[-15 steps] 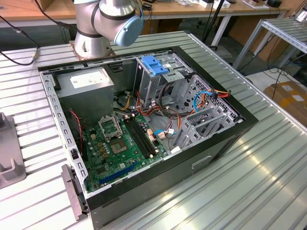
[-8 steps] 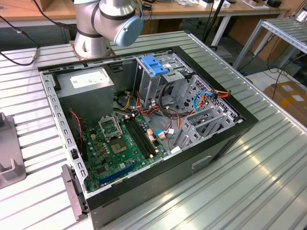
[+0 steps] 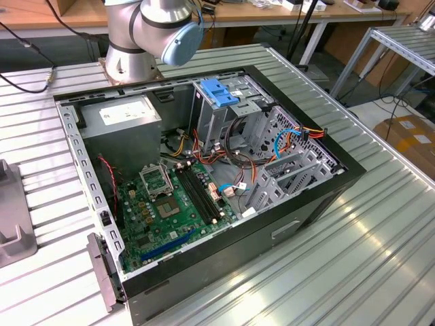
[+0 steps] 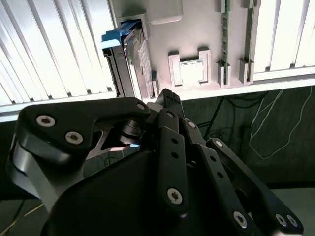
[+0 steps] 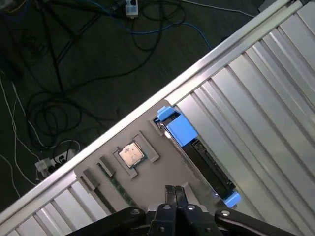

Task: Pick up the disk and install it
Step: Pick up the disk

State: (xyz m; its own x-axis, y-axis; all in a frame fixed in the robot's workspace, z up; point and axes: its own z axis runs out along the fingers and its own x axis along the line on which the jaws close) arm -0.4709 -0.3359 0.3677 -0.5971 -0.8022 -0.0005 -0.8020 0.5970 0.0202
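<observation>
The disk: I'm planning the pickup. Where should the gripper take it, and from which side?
I would take the disk at the middle of its upturned long edge, between the blue end tabs, gripped across the flat faces, coming from above. It stands on edge in the grey holder plate, leaving that edge free.

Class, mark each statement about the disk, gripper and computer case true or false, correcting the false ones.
1. The disk stands in a grey holder plate. True.
2. The gripper is clamped on the disk. False: it is shut on nothing, apart from the disk.
3. The computer case lies open, motherboard showing. True.
4. The disk's side rails are red. False: they are blue.
</observation>
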